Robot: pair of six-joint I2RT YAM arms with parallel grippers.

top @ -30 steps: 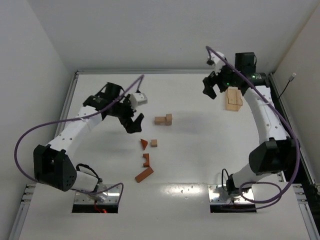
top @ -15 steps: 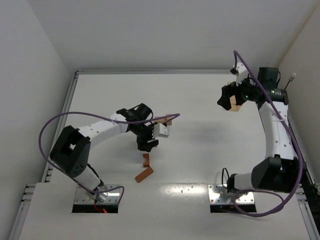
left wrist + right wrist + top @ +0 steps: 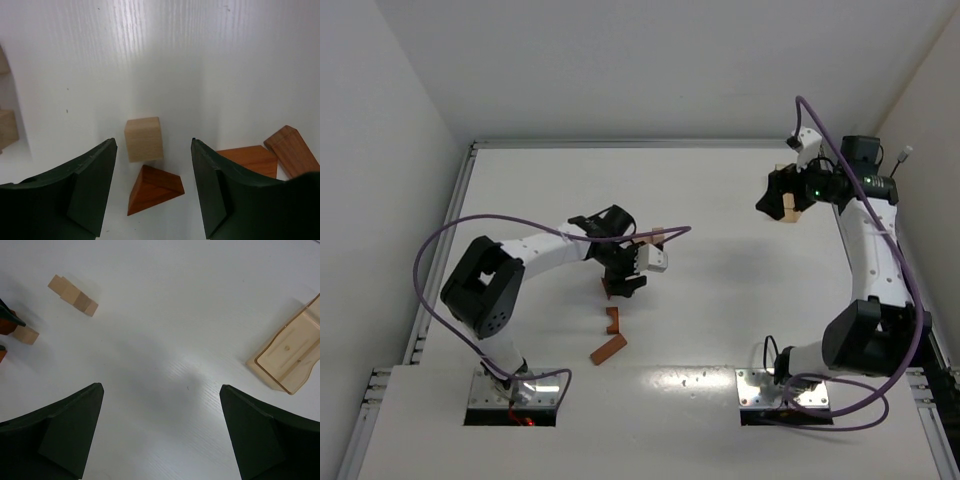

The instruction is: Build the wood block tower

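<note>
1. Left wrist view: we see the left gripper [image 3: 152,144] spread open and holding nothing, its fingers flanking one tan cube [image 3: 144,139] and one reddish-brown triangle [image 3: 154,189] just beside it.
2. We count two more reddish-brown blocks to their right: a wide piece [image 3: 248,160] and a bar [image 3: 292,150].
3. The right gripper [image 3: 161,388] gapes wide and empty. We count one tray [image 3: 292,357] and one row of tan blocks [image 3: 73,295], lying flat and unstacked.

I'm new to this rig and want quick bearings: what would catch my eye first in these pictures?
The left gripper, open and low over the table, straddles a red-brown triangle and a tan cube near mid-table. At the far right rear, the right gripper hangs open above bare surface, with the light wooden tray off to one side of it.
</note>
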